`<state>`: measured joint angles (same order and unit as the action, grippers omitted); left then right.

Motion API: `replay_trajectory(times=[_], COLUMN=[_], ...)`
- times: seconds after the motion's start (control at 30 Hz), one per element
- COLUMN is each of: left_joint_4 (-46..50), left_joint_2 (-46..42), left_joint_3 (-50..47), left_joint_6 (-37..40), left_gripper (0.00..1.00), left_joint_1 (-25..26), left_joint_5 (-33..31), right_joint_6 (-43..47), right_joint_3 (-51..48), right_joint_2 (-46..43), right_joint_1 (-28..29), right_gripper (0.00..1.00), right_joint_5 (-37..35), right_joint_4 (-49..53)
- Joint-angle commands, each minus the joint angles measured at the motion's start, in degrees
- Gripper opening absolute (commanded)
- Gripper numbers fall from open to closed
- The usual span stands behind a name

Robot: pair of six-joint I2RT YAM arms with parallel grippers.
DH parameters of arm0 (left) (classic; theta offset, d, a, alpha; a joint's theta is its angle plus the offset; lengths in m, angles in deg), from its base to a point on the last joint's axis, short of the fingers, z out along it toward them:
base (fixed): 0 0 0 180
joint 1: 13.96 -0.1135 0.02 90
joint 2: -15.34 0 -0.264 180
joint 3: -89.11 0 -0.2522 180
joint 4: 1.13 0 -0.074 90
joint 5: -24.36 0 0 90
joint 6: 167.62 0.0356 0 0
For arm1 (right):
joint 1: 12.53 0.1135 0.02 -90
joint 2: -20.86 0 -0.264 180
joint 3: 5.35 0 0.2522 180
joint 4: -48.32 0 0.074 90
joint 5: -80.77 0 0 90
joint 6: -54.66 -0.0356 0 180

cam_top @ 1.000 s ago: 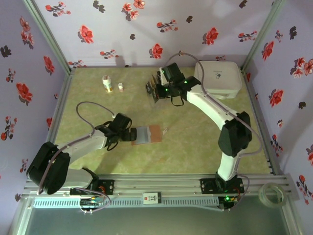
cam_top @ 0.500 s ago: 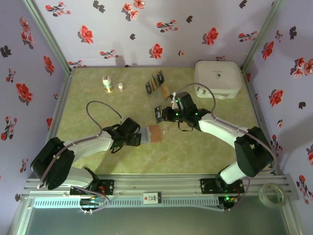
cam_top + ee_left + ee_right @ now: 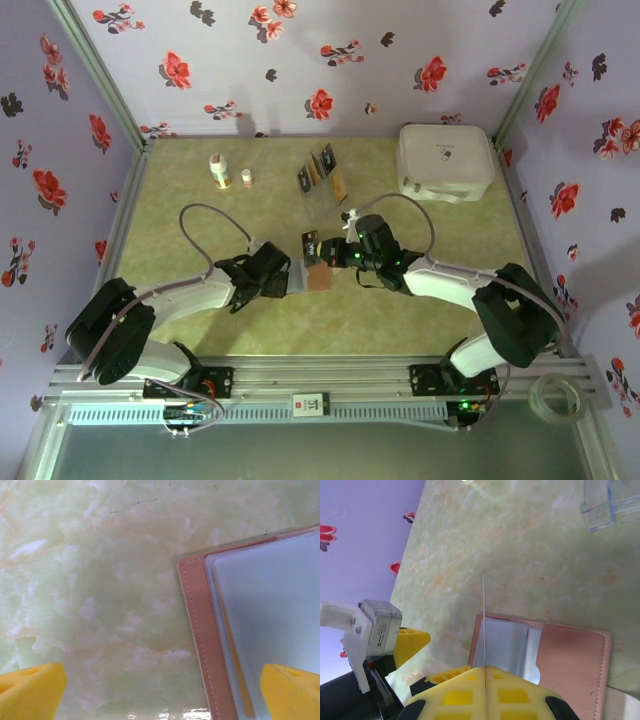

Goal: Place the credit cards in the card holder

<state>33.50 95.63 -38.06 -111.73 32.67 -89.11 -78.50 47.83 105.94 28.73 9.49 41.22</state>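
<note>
The card holder (image 3: 318,277) lies open on the table, reddish-brown with a grey-blue lining (image 3: 505,645). My right gripper (image 3: 328,250) is shut on one dark credit card (image 3: 310,243) and holds it just above the holder's lined half. In the right wrist view this card (image 3: 484,615) is seen edge-on, standing out from the gripper (image 3: 484,669). More credit cards (image 3: 325,165) stand in the rack at the back. My left gripper (image 3: 288,281) is open at the holder's left edge (image 3: 200,630). One of its fingertips (image 3: 292,690) is over the lining and the other over bare table.
A clear slotted card rack (image 3: 322,185) stands behind the holder, with its clear corner (image 3: 612,500) in the right wrist view. A large white case (image 3: 446,160) sits at the back right. Two small bottles (image 3: 219,170) stand at the back left. Flowered walls enclose the table.
My right arm has swung from the rack at the back down to the card holder, carrying a card. My left gripper has shifted slightly right along the holder's edge.
</note>
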Motion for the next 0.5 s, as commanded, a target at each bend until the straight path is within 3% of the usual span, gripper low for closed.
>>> replay_trajectory(times=[0.0, 0.47], left_joint_4=[-0.54, -0.82], left_joint_2=[1.04, 2.57], left_joint_3=[1.61, 1.31], left_joint_6=[-0.03, 0.33], left_gripper=[1.0, 1.0], left_joint_1=[0.57, 0.74], left_joint_5=[-2.03, -1.94], right_joint_6=[-2.26, -3.82], right_joint_3=[-1.58, -4.21], right_joint_2=[2.04, 5.14], right_joint_1=[0.4, 0.58], right_gripper=[0.0, 0.0], right_joint_5=[1.0, 0.8], right_joint_4=[-5.43, -9.78])
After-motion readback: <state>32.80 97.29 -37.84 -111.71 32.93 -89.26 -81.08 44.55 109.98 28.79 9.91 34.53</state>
